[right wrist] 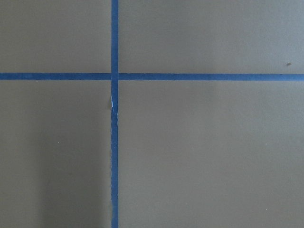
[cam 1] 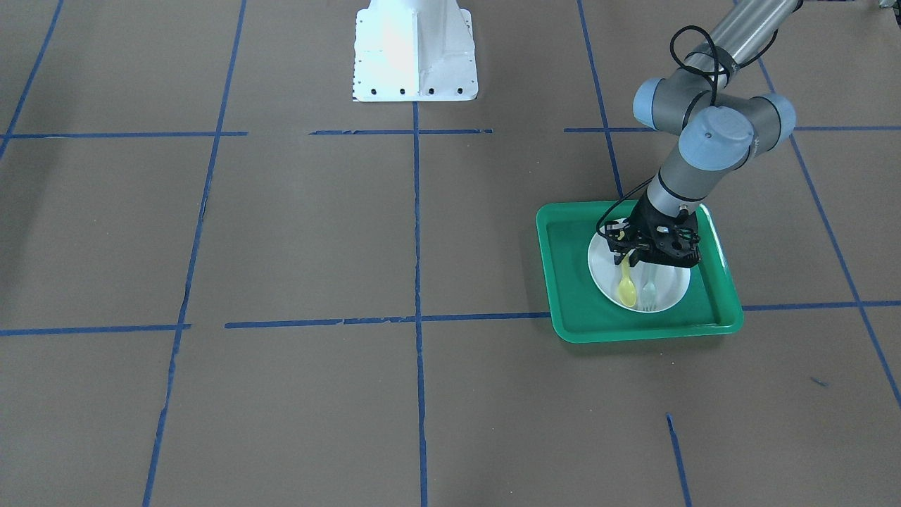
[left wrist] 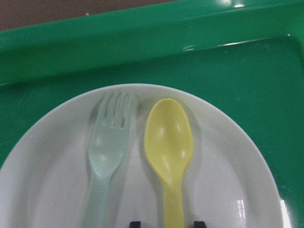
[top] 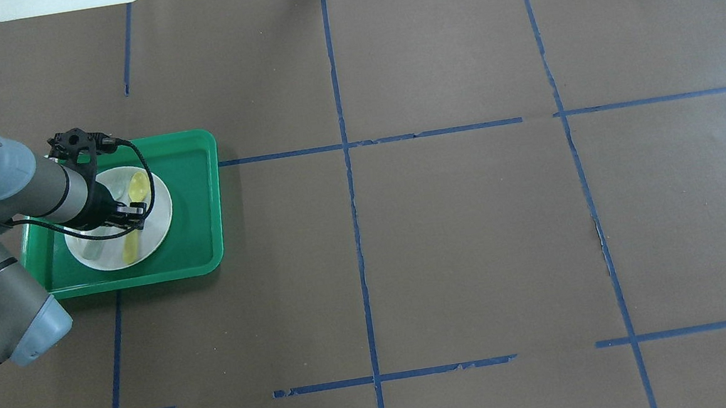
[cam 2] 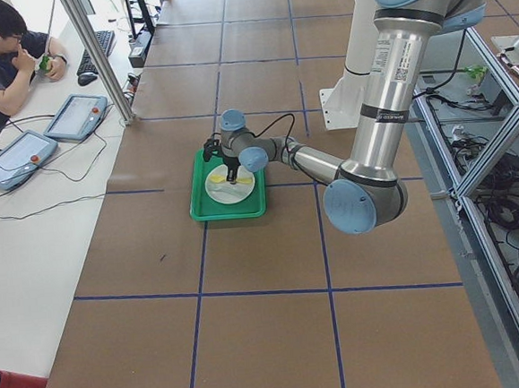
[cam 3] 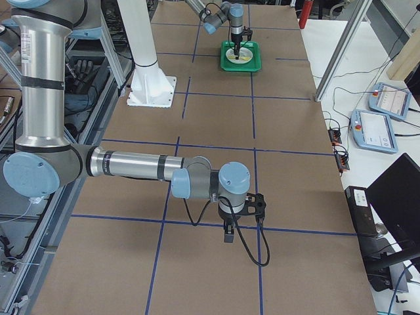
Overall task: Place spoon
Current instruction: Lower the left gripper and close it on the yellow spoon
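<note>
Spoon (left wrist: 168, 142) is being straddled by left gripper (left wrist: 166, 223), jaws spread, on plate (left wrist: 47, 190) beside fork (left wrist: 107, 152); right gripper (cam 3: 228, 235) is empty above the table, but whether it is open or closed cannot be judged.

Brown table (top: 455, 240) gridded in blue tape (top: 357, 233) — green tray (top: 194, 207) on it; white robot base (cam 1: 415, 53).

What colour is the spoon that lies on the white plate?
The spoon is pale yellow, and it shows best in the left wrist-mounted view.

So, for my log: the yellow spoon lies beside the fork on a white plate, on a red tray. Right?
Not quite: the tray is green, not red, as the left wrist view shows. The yellow spoon does lie beside the fork on the white plate.
</note>
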Robot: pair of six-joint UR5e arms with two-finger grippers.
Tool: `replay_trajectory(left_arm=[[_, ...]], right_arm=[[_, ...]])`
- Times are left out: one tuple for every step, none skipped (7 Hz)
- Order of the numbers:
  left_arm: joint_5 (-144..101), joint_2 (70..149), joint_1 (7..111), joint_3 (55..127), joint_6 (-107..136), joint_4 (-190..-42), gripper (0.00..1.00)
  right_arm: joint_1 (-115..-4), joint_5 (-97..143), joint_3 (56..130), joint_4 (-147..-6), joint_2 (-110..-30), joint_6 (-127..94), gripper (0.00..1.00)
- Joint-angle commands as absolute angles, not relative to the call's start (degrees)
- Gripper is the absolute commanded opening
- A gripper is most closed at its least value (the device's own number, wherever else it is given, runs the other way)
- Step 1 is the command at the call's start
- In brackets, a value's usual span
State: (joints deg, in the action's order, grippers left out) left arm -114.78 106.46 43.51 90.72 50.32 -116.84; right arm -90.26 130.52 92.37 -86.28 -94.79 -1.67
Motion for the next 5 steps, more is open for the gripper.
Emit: replay_trajectory(left_arm=[[-115.0,106.4,43.6,91.0,50.4,-116.7,0.08],[-115.1,106.1,43.8,91.4,50.4,-116.7,0.03],[-115.2,105.8,44.2,91.9,51.1,-116.7,0.02],[-115.1,105.6,45.0,92.6,52.9,-116.6,0.02],[-115.1,105.8,46.0,92.7,57.3,-115.7,0.02]], right_arm=[[-90.3,130.5,92.4,-86.2,-94.8,-1.7,1.00],[-90.3,130.5,92.4,-86.3,-94.8,-1.7,1.00],[-90.3,130.5,92.4,-86.2,-94.8,-1.7,1.00],[-90.3,130.5,92.4,-86.2,-94.8,-1.7,1.00],[-90.3,130.5,92.4,-86.2,-94.8,-1.7,1.00]])
